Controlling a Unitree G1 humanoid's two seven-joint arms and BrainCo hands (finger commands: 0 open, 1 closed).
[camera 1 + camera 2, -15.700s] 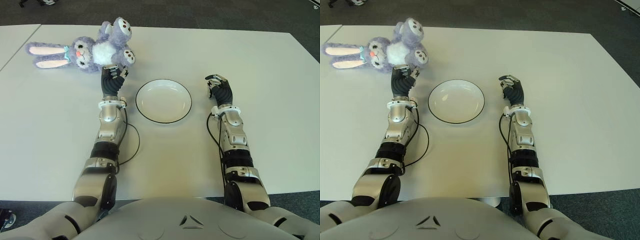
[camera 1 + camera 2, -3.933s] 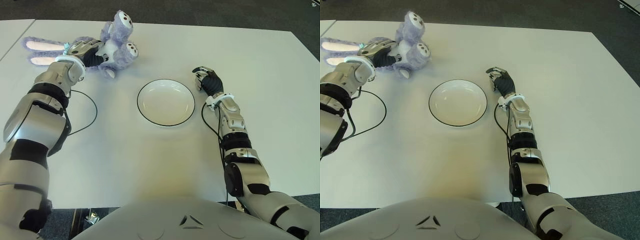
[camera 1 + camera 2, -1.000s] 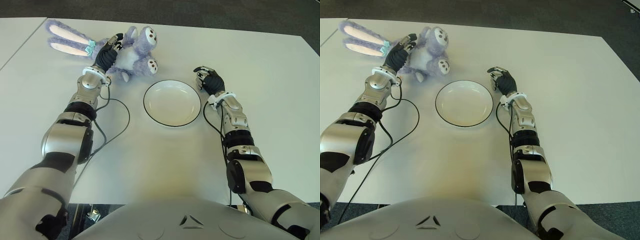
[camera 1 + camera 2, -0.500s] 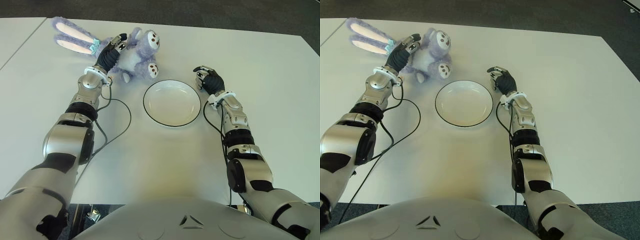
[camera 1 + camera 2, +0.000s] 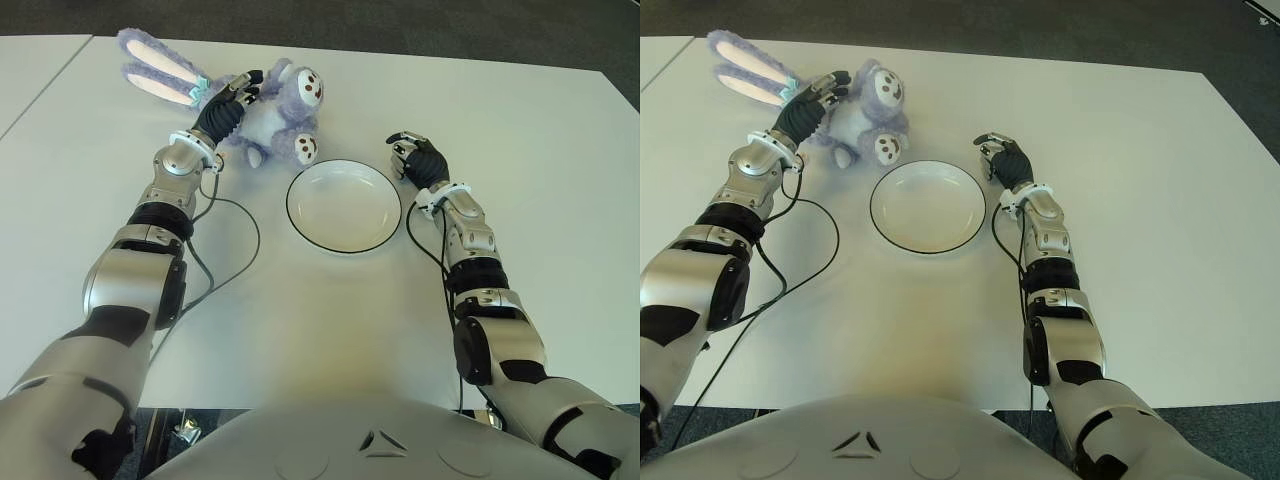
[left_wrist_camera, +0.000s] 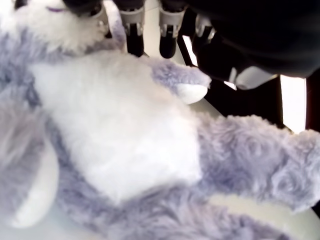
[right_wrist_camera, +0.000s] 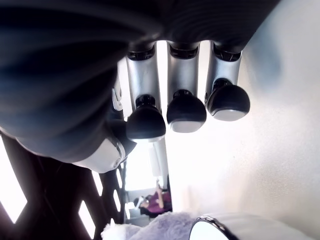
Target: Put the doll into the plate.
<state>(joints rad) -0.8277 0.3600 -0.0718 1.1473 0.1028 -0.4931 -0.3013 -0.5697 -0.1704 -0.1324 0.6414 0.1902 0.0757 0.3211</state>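
Note:
The doll (image 5: pixel 280 98) is a purple plush rabbit with long pink-lined ears, lying on the white table just beyond the plate's far-left rim. My left hand (image 5: pixel 228 108) reaches over its chest with the fingers spread open. The left wrist view is filled with its white belly and purple limbs (image 6: pixel 125 135). One of its feet lies close to the rim of the plate (image 5: pixel 344 210), which is white and round with a dark edge and holds nothing. My right hand (image 5: pixel 416 160) shows just right of the plate, its fingers (image 7: pixel 186 110) curled on nothing.
A black cable (image 5: pixel 240 255) loops over the table (image 5: pixel 560 200) beside my left forearm. The table's far edge runs just behind the doll's ears (image 5: pixel 158 70), with dark floor beyond. A seam to a second table shows at the far left.
My left hand has slid right with the doll, bringing its feet nearer the plate's rim. The right hand and the plate have not moved.

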